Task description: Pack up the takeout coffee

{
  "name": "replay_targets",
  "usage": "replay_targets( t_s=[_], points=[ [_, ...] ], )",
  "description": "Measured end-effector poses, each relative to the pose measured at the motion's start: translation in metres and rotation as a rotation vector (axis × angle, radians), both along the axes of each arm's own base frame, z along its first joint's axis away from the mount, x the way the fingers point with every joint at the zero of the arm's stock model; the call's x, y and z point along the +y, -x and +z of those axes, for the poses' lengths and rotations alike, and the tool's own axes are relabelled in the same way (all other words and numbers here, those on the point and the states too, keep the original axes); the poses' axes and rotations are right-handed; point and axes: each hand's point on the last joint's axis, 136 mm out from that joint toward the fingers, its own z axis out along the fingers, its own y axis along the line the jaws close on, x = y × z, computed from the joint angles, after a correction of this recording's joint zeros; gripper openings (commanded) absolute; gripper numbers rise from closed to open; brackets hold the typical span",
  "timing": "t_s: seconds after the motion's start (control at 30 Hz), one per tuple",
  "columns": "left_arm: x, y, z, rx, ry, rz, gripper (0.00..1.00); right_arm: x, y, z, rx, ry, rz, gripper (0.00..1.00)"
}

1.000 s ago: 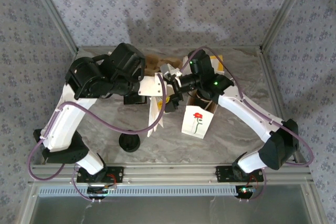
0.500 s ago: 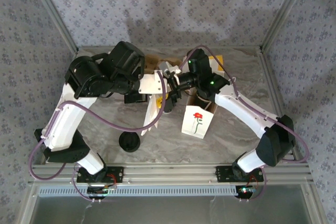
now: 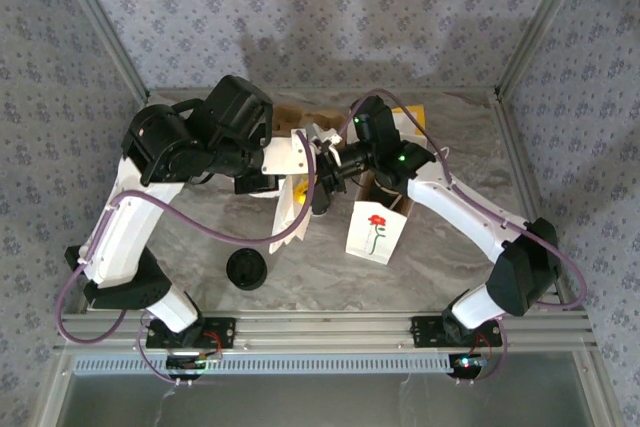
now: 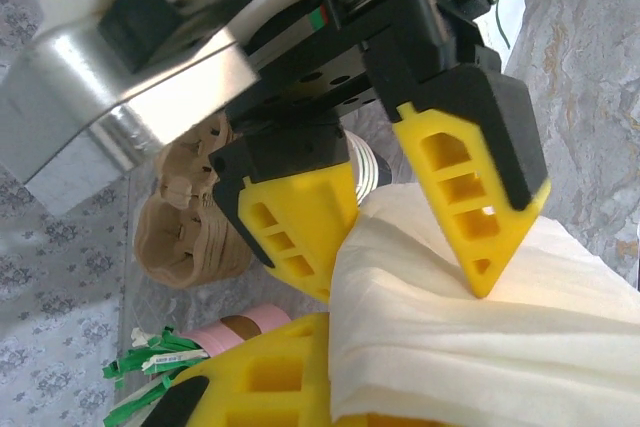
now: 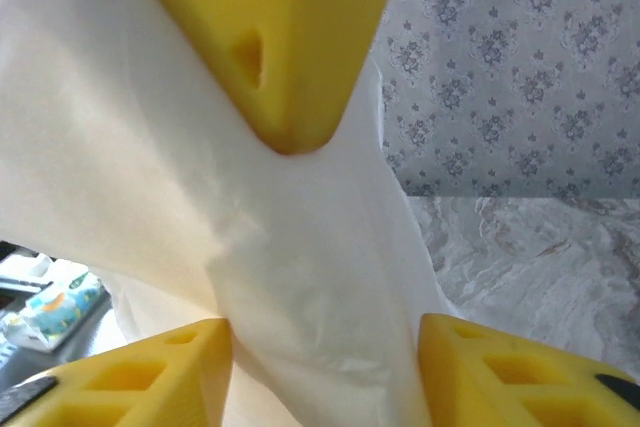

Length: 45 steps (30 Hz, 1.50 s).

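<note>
Since a second ago the right arm has barely moved, and its end effector [image 4: 400, 277] has narrowed from wide to roughly half open. Its two fingers straddle the top edge of the white bag [image 4: 480, 347] without pinching it. The left end effector [image 3: 295, 185] is clamped tight on that bag, holding it up mid-table. The coffee cup [image 3: 246, 269] stands mid-table [image 3: 320, 272], beneath both and left of the flower-printed bag [image 3: 378, 230].
</note>
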Motion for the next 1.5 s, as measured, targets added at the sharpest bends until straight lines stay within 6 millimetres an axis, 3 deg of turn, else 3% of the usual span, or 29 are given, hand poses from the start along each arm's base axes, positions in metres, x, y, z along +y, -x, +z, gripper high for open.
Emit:
replay_targets(
  t_s=[0.47,0.53,0.7,0.87,1.1,1.2,1.37,1.5],
  points=[
    [0.0,0.0,0.0,0.0,0.0,0.001,0.0,-0.005,0.006,0.003,0.003,0.031,0.001,0.0],
    [0.0,0.0,0.001,-0.001,0.002,0.001,0.04,-0.007,0.007,0.003,0.009,0.04,-0.005,0.0],
    [0.003,-0.002,0.01,-0.036,0.033,0.017,0.43,-0.013,0.012,0.01,0.001,0.045,-0.024,0.0],
    [0.02,-0.004,0.043,-0.166,0.172,0.093,0.72,-0.022,0.009,0.022,-0.022,0.051,-0.102,0.0],
    [0.058,0.011,0.109,-0.327,0.481,0.214,0.85,-0.042,-0.013,0.054,-0.061,0.021,-0.327,0.0],
    [0.064,0.02,0.125,-0.314,0.598,0.235,0.87,-0.055,-0.024,0.077,-0.092,-0.023,-0.461,0.0],
    [0.052,0.041,0.12,-0.192,0.72,0.173,0.88,-0.089,-0.034,0.116,-0.157,-0.103,-0.686,0.0],
    [0.019,0.043,0.088,-0.051,0.724,0.107,0.88,-0.128,-0.039,0.137,-0.203,-0.145,-0.867,0.0]
  ],
)
